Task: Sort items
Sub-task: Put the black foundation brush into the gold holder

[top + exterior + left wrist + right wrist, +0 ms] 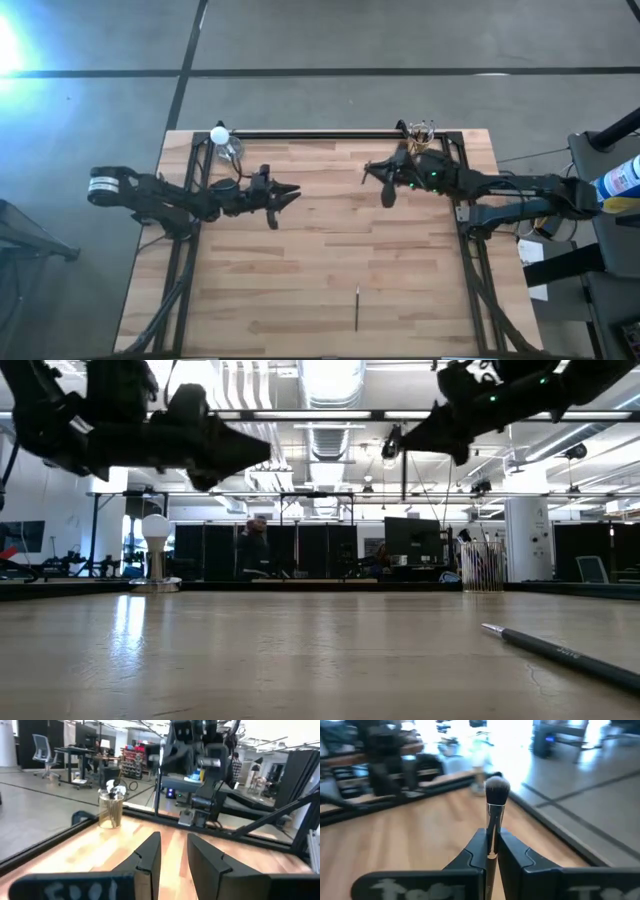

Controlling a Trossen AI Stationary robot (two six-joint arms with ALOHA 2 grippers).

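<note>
The right gripper (491,851) has its fingers (470,855) pinched tight on a brush (495,800), the bushy dark head sticking out past the fingertips. It hangs above the far right part of the counter (330,250), near a clear cup (422,130) at the far right corner that holds more brushes. The left gripper (172,855) hangs above the left half of the counter with its fingers (147,852) a little apart and nothing between them. Pale lettering runs across each gripper's body in the wrist views, but I cannot read it.

One thin dark stick (357,308) lies alone on the near side of the counter, right of centre, well apart from both arms. At the far left corner stands a small lamp with a white bulb (219,134). In the room beyond the counter a person (255,548) stands among desks and monitors.
</note>
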